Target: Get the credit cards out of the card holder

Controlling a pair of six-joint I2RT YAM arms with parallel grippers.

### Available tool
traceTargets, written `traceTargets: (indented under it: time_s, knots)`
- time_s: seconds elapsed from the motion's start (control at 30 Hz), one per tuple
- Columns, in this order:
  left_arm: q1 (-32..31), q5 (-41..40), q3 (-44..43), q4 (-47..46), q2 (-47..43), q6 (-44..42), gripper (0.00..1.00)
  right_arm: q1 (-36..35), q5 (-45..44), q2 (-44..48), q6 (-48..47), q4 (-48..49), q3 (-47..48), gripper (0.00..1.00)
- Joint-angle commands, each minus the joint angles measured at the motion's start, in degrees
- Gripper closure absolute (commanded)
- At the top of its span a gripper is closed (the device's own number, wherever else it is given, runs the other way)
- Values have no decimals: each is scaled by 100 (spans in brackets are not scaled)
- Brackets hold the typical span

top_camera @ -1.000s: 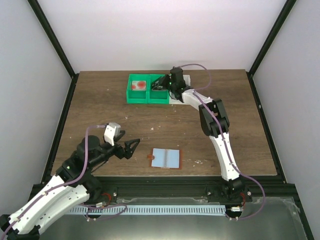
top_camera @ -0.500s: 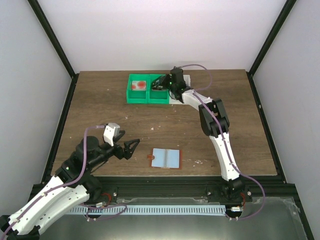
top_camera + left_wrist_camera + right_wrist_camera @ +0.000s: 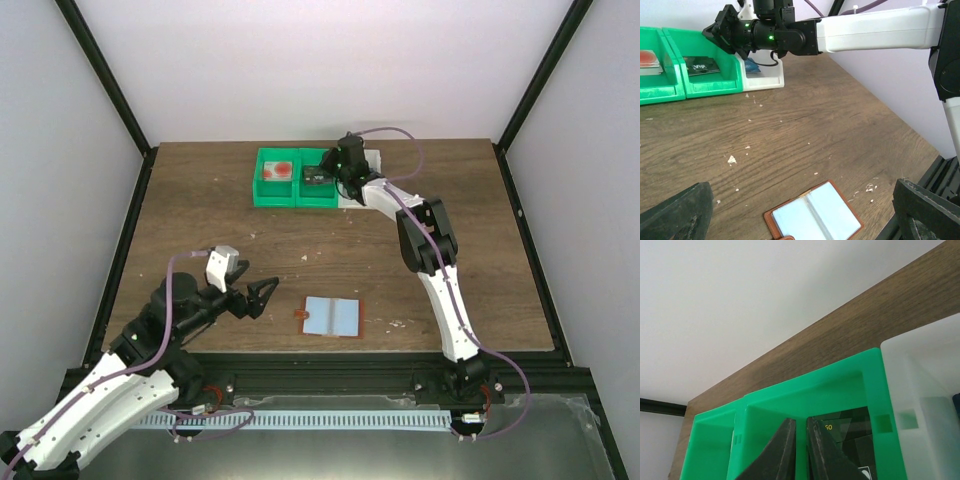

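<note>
brown tabletop (image 3: 200,215): card holder (image 3: 331,317) looks emptied near the front edge; right claw (image 3: 800,450) clenched empty over the green bin (image 3: 318,190), left claw (image 3: 262,296) released. next, back off.

Card holder (image 3: 813,216) runs off the left wrist view's bottom edge. Dark card (image 3: 852,440) (print unreadable) sits half behind the right gripper (image 3: 801,450).
</note>
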State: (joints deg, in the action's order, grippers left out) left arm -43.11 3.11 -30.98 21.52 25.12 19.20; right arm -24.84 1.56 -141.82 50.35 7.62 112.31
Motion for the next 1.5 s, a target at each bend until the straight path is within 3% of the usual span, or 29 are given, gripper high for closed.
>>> traceTargets:
  time_s: [0.0, 0.27, 0.53, 0.67, 0.93, 1.1, 1.3, 1.47]
  knots:
    - [-17, -98, 32, -79, -50, -87, 0, -23, -97, -92, -244, -595, 475, 89]
    - [-14, -398, -66, 44, 200, 53, 0, 8, 251, 628, -868, -1283, 632, 78]
    - [-16, -185, -49, -45, 277, 15, 0, -108, 463, 1323, -1743, -2003, -67, 85]
    - [-15, -85, -69, -76, 435, 83, 0, -253, 580, 2005, -1922, -2321, -690, 80]
    - [-16, 756, -359, 2, 1522, 441, 7, -625, 1006, 4362, -1667, -2517, -3193, 63]
    - [-14, 1594, 49, -844, 2072, 978, 19, -842, 1312, 5612, -1376, -2475, -4759, 55]
    - [-15, 2096, 576, -1957, 2762, 1608, 31, -1021, 1645, 6867, -1072, -2451, -6376, 53]
    - [-23, 2279, 885, -2948, 3521, 2069, 29, -1163, 1863, 7861, -679, -2290, -7628, 57]
